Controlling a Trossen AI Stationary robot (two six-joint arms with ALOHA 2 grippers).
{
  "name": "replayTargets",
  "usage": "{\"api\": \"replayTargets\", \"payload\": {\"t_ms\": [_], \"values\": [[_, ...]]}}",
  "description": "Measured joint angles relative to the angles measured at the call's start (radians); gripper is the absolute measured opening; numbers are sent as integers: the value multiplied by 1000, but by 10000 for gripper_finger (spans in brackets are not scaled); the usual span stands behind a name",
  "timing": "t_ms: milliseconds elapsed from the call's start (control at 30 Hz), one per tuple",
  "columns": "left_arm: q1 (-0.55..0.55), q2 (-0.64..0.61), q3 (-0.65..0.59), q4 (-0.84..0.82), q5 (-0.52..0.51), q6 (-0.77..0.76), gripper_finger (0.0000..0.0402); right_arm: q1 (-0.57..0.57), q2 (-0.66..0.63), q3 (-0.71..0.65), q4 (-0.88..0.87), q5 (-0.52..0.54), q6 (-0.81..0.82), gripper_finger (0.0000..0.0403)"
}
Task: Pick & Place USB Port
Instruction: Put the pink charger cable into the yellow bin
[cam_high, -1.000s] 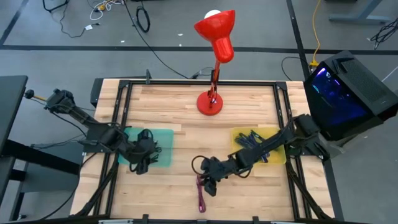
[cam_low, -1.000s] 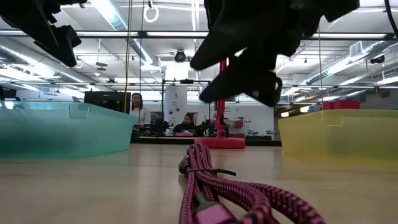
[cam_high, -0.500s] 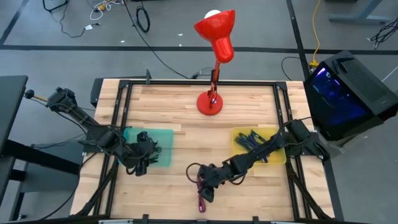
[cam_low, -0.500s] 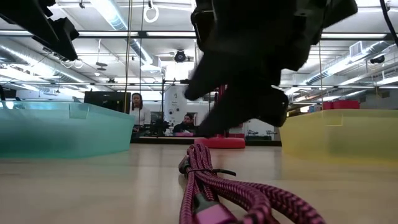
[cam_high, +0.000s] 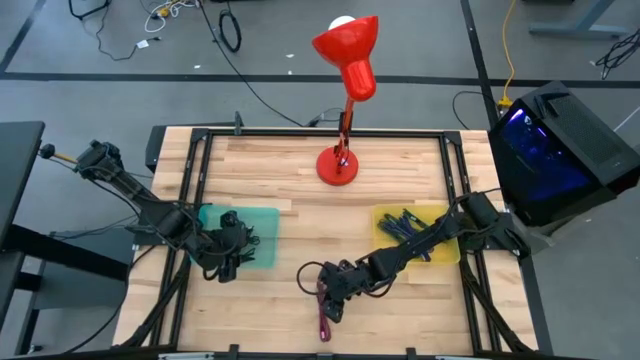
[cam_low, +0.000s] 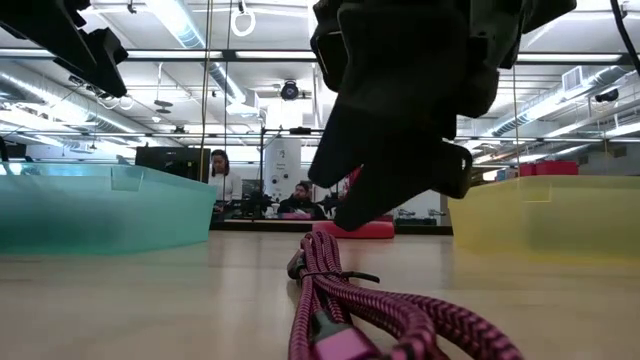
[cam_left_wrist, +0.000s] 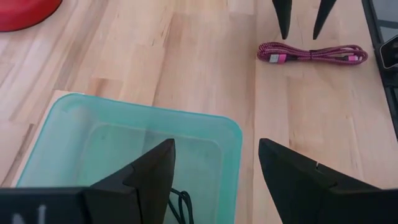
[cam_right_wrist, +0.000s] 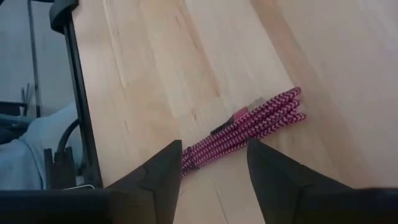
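Observation:
A pink braided USB cable, wound into a long bundle, lies flat on the wood near the table's near edge. It also shows in the low view and in both wrist views. My right gripper hangs open just above the cable's far end, fingers pointing down, touching nothing. My left gripper waits open over the near end of the teal bin, where a black cable lies.
A yellow bin holding dark cables sits at the table's right. A red desk lamp stands at the far middle. Black frame rails run along the table's sides. Bare wood lies between the bins. People sit in the room behind.
My right gripper has moved toward the table's near edge and a little left, and has come down closer over the pink cable. The cable has stayed where it was.

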Motion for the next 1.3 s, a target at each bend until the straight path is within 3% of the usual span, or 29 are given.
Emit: {"api": "replayTargets", "payload": {"t_ms": [567, 1300], "values": [[0, 0, 0, 6, -7, 0, 238, 0, 91, 8, 94, 0, 51, 181], [0, 0, 0, 14, -14, 16, 238, -2, 99, 29, 127, 77, 76, 181]]}}
